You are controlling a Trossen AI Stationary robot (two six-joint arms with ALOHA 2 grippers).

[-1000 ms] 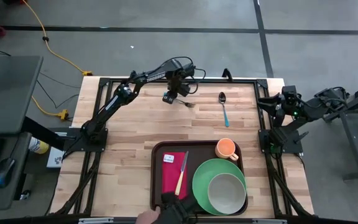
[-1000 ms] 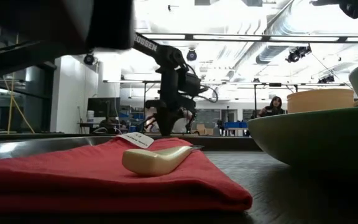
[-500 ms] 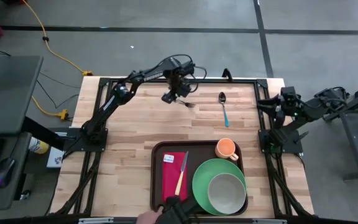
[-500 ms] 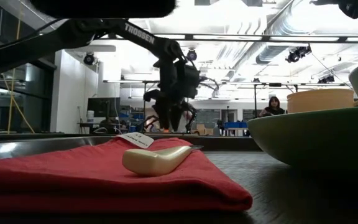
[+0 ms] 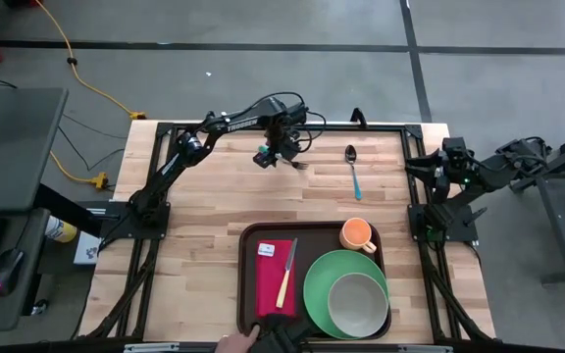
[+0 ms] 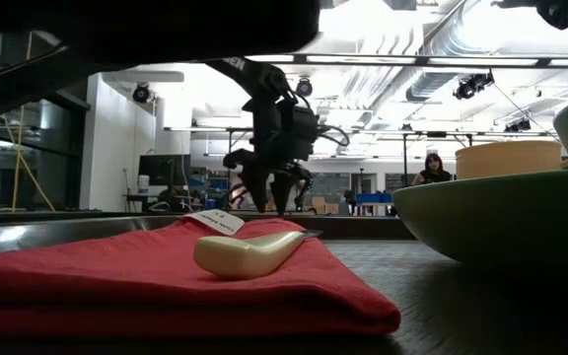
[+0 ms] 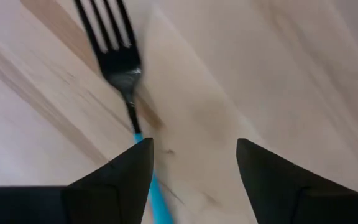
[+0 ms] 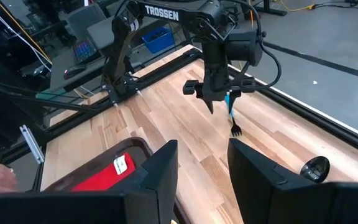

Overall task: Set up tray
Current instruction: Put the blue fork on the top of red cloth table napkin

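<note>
Fork [image 7: 122, 62] (blue handle, dark tines) on pale woodgrain, left gripper [image 7: 194, 163] jaws parted.

Even, bright overhead light on the pale wooden table [image 5: 214, 211], shadows soft. At table height, ceiling strip lights [image 6: 432, 61] blow out white at twelve o'clock, and the red napkin [image 6: 166, 281] goes soft at six. Up close, the fork [image 7: 120, 56] smears with blur.

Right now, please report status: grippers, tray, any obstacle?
Left gripper open over the fork. Right gripper open, waiting at table edge. Tray holds napkin, knife, plate, bowl, cup. A hand at tray's near rim.
</note>
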